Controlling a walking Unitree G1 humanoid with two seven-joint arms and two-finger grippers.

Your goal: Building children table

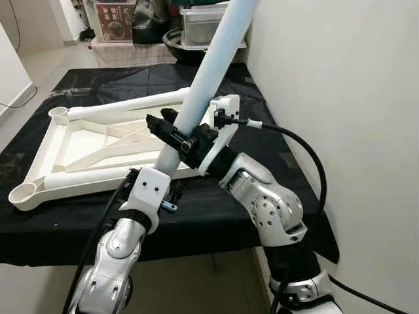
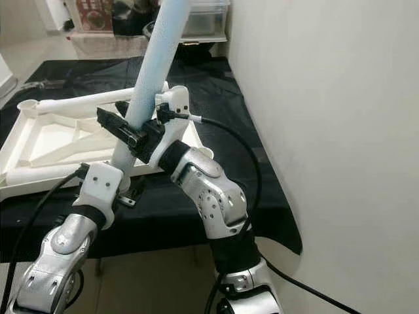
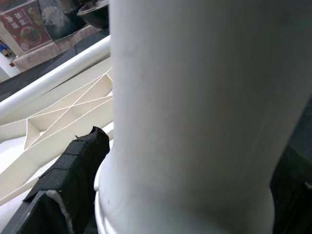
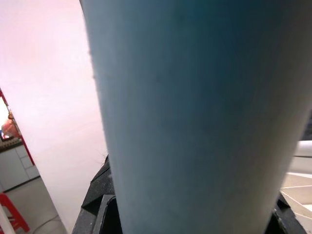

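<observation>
A long pale table leg rises tilted up and to the right over the near right corner of the upturned white tabletop. My right gripper is shut on the leg partway up, with one black finger on each side. My left gripper holds the leg's lower end from below. In the left wrist view a black pad presses against the leg. The leg also stands close up in the right wrist view. Two more white legs lie along the tabletop's far and near edges.
The tabletop rests on a black cloth-covered table. A white wall stands close on the right, beside my right arm. Behind the table are a clear plastic bin, a dark bowl and a red box.
</observation>
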